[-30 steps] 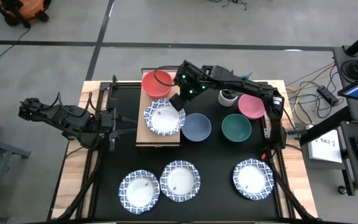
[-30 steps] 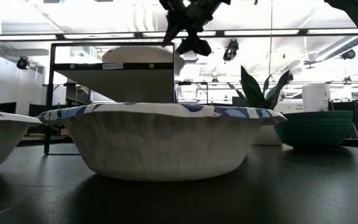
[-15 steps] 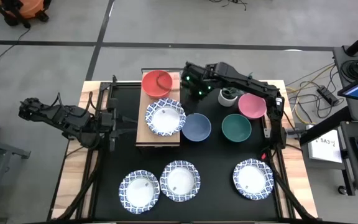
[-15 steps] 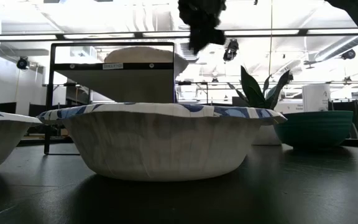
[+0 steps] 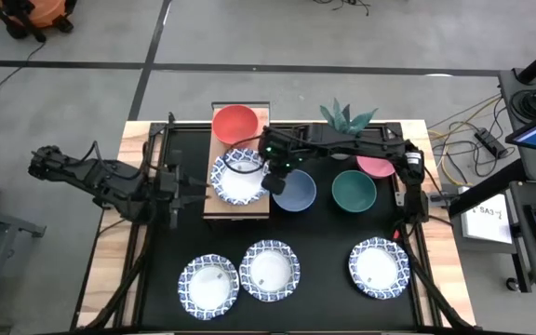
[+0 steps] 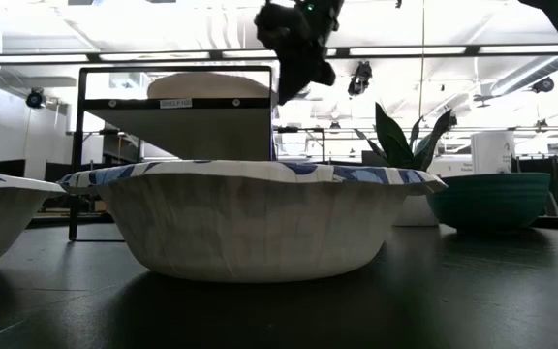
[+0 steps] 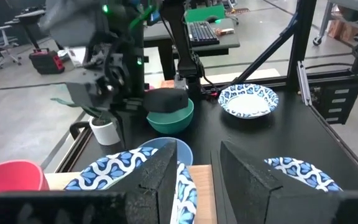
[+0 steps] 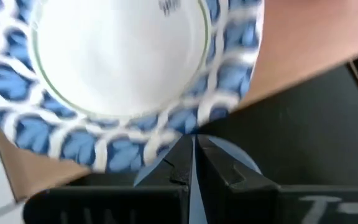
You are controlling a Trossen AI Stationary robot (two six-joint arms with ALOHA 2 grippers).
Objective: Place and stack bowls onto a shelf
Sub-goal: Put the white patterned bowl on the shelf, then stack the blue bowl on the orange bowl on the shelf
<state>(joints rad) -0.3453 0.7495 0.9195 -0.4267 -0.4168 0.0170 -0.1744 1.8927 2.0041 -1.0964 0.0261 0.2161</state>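
Beside the blue bowl (image 5: 294,190), the right gripper (image 5: 273,179) hangs with fingers holding nothing, as the right wrist view reveals. Just beyond lies a patterned dish (image 5: 238,177) on the shelf (image 5: 214,197), whose long axis runs toward the red bowl (image 5: 234,122).

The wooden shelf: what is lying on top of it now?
The shelf carries a red bowl and one white patterned dish. The right end effector covers the dish's edge nearest the blue bowl.
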